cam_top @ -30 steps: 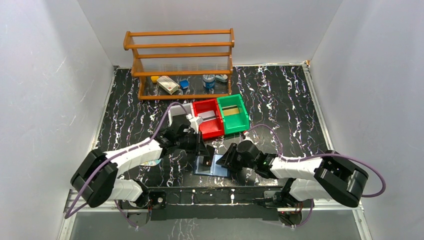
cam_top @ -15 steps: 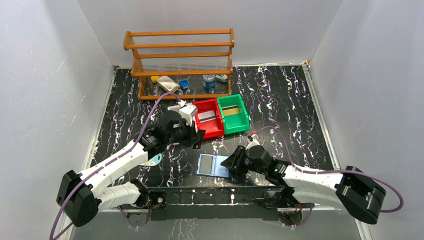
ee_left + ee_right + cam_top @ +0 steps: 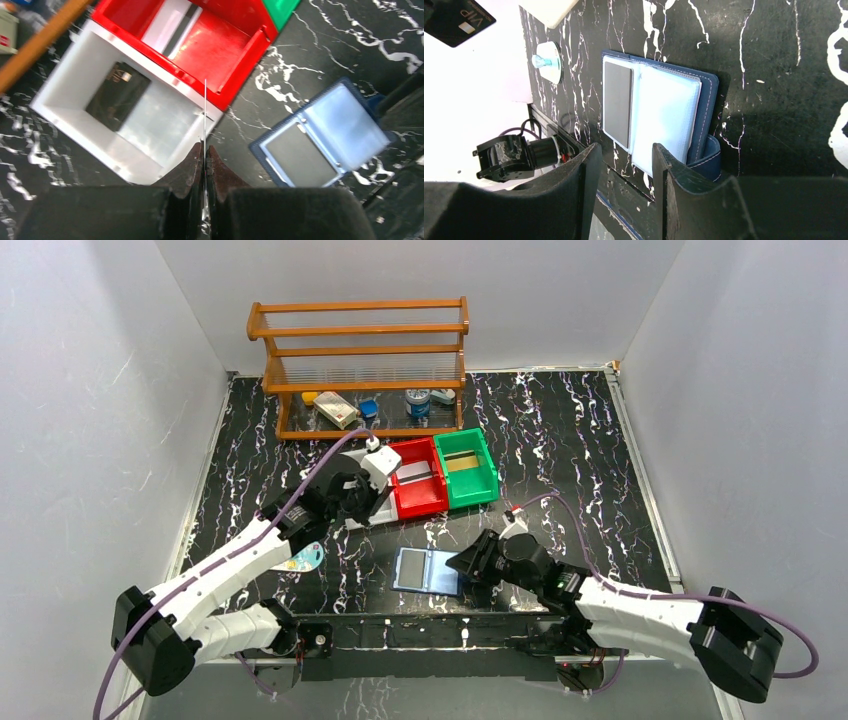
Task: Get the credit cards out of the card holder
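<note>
Card holder (image 3: 428,571) lies open and flat near the front table edge, with a grey card (image 3: 618,102) showing in one pocket. Your right gripper (image 3: 624,150) sits at its right side, jaws spread. Farther back, your left gripper (image 3: 204,150) is pressed together on a thin card (image 3: 205,110), edge-on, over the white bin (image 3: 65,90) beside the red bin (image 3: 220,45).

Glossy marbled tabletop (image 3: 560,440); stitched navy card holder (image 3: 428,570) w/ plastic sleeves (image 3: 664,115); varnished wood rack (image 3: 360,386).
</note>
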